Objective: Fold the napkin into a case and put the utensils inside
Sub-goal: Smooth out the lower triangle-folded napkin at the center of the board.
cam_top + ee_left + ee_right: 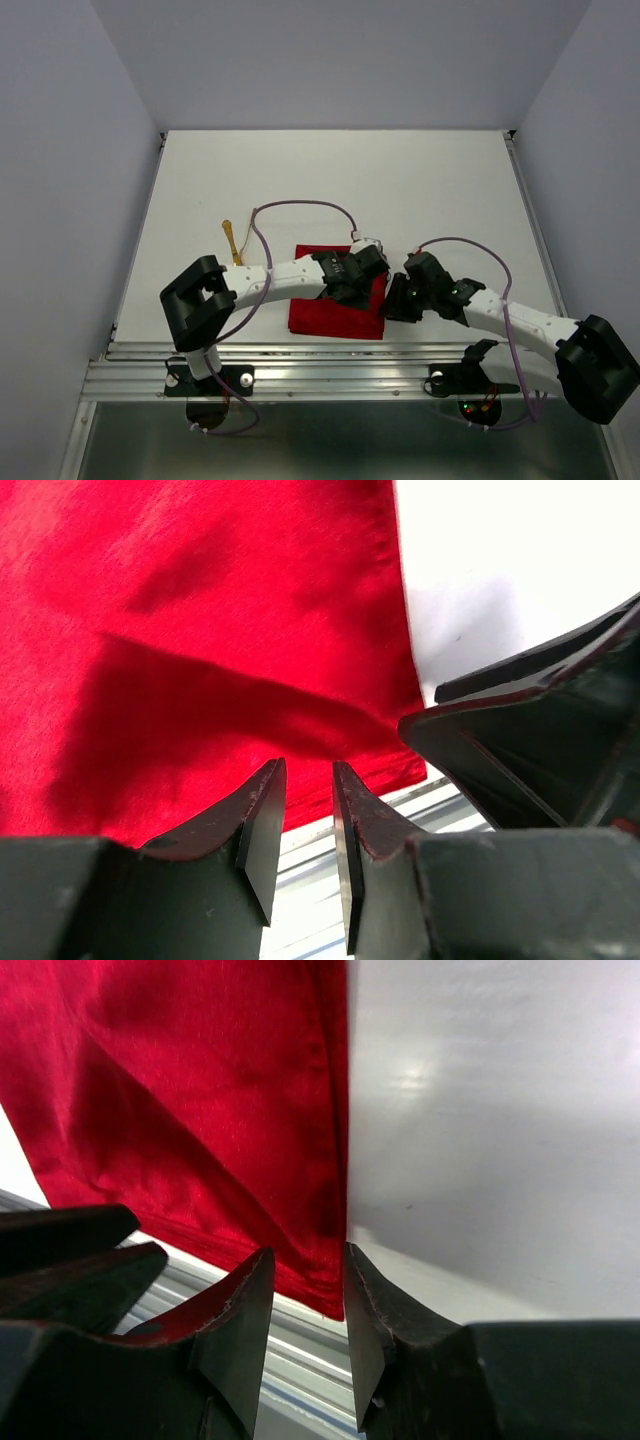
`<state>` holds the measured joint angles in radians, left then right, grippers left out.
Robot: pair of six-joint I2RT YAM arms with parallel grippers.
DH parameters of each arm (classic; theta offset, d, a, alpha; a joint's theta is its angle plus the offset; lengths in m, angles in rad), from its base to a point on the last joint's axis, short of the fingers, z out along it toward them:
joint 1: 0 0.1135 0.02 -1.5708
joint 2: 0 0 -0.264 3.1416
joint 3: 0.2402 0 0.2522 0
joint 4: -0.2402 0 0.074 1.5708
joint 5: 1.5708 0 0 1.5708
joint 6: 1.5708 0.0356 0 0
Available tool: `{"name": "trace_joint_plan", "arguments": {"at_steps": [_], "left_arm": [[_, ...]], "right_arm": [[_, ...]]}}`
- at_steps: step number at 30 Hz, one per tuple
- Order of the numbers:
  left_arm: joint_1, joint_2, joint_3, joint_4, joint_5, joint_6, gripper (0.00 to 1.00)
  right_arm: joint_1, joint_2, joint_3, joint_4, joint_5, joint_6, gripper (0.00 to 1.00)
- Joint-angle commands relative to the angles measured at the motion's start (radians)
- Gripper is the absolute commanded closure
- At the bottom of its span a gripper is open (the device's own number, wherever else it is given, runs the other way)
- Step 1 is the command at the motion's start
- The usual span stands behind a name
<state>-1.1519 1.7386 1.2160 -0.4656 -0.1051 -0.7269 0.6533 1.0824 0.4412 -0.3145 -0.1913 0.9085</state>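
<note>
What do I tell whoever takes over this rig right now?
Left tool: fingers slightly apart, nothing between them, over the napkin near its right edge.
Right tool: fingers slightly apart at the napkin's near right corner, no clear grip.
Napkin: looks folded into a flat rectangle by the table's front edge.
Knife: on the table left of the napkin, partly hidden by the left arm. Fork: beside the knife.
Done: some folding.
Left: finish the case and put both utensils inside.

White table (430, 180) ends (nearside) at metal rail (330, 368).
</note>
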Motion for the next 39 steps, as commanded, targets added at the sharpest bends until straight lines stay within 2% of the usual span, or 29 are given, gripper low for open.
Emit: {"name": "trace_joint_plan", "arguments": {"at_steps": [1, 8, 11, 14, 15, 20, 32, 39], "left_arm": [[0.021, -0.108, -0.078, 0.033, -0.018, -0.046, 0.64], [0.081, -0.182, -0.144, 0.025, -0.045, -0.054, 0.64], [0.11, -0.203, -0.173, 0.027, -0.048, -0.046, 0.65], [0.129, -0.218, -0.194, 0.028, -0.05, -0.04, 0.65], [0.133, -0.221, -0.202, 0.028, -0.05, -0.04, 0.65], [0.15, -0.24, -0.233, 0.042, -0.045, -0.037, 0.65], [0.181, -0.234, -0.273, 0.084, -0.025, -0.035, 0.65], [0.202, -0.251, -0.296, 0.099, -0.018, -0.032, 0.65]], "right_arm": [[0.058, 0.027, -0.028, 0.037, -0.011, 0.068, 0.6], [0.129, 0.007, -0.058, 0.035, 0.03, 0.145, 0.62], [0.14, 0.011, -0.055, 0.032, 0.046, 0.158, 0.67], [0.149, 0.017, -0.039, 0.028, 0.062, 0.164, 0.77], [0.149, 0.016, -0.035, 0.022, 0.07, 0.165, 0.84], [0.149, -0.006, -0.013, -0.011, 0.102, 0.173, 0.99], [0.18, -0.018, 0.112, -0.118, 0.11, 0.098, 0.99], [0.218, 0.025, 0.128, -0.153, 0.085, 0.056, 0.99]]}}
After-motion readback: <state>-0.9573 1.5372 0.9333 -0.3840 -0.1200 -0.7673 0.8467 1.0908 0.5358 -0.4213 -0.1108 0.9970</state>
